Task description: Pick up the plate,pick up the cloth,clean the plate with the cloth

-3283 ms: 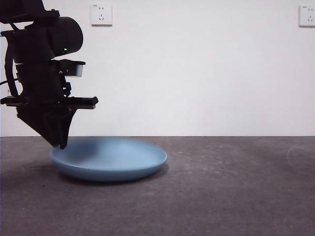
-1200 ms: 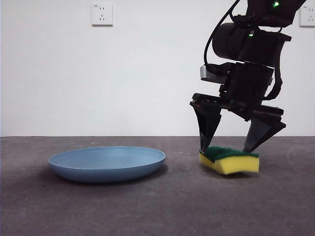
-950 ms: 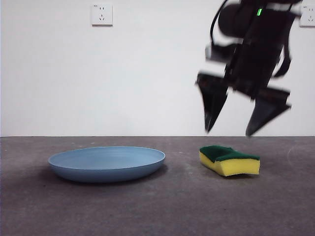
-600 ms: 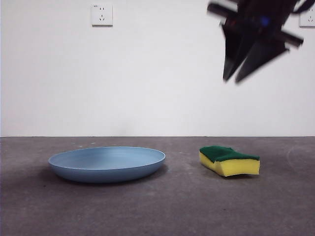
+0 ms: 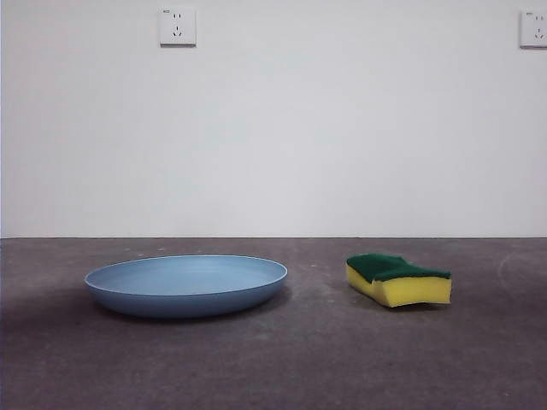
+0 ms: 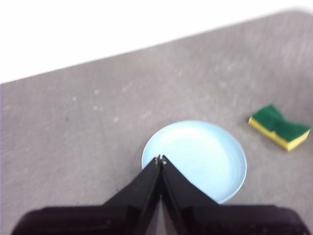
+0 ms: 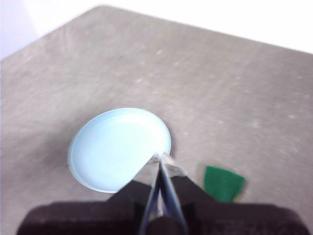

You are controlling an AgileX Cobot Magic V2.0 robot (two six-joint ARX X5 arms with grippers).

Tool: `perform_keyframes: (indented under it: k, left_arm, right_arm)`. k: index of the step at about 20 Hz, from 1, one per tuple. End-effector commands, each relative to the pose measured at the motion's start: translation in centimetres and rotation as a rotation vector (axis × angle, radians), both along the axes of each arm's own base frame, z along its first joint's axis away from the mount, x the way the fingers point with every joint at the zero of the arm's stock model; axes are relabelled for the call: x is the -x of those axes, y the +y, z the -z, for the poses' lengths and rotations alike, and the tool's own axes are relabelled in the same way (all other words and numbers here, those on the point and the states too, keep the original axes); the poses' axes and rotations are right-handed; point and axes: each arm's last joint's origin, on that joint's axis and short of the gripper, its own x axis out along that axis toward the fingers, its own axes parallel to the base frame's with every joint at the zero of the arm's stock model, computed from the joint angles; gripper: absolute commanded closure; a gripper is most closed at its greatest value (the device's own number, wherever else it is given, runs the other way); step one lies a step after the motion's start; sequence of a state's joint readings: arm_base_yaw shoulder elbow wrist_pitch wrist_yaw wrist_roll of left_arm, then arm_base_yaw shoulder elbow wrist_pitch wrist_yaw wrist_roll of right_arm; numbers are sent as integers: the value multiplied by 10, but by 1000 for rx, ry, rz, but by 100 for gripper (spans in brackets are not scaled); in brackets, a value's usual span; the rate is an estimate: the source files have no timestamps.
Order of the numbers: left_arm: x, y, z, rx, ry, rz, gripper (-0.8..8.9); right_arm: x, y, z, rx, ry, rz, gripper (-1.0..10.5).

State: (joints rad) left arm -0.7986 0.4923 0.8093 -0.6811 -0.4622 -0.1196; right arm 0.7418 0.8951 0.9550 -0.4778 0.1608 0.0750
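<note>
The light blue plate (image 5: 186, 284) lies flat on the grey table, left of centre in the front view. The cloth, a yellow sponge with a dark green top (image 5: 398, 278), lies to its right, apart from it. Neither arm shows in the front view. My left gripper (image 6: 160, 159) is shut and empty, high above the plate (image 6: 195, 159); the sponge (image 6: 279, 128) shows in that view too. My right gripper (image 7: 160, 156) is shut and empty, high above the table between the plate (image 7: 120, 148) and the sponge (image 7: 223, 183).
A white wall stands behind the table, with a socket (image 5: 177, 26) at upper left and another (image 5: 534, 28) at upper right. Grey table surface (image 5: 325, 359) lies around both things.
The right gripper let go of the sponge, rose up and to the right, shut its jaws and left the front view. The left gripper left the plate's rim earlier. Plate and sponge lie still.
</note>
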Motion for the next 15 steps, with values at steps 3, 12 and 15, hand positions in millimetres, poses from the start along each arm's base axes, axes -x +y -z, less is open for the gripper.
perform_keyframes:
  k: [3,12,15]
  left_arm:
    - [4,0,27,84,-16,61,817]
    - [3,-1,32,54,31,68,817]
    - [3,-1,32,55,30,67,817]
  right_arm:
    - [8,-8,42,34,87,77,950]
    - [9,-10,44,18,126,95,946]
    - [9,-10,44,19,126,95,946]
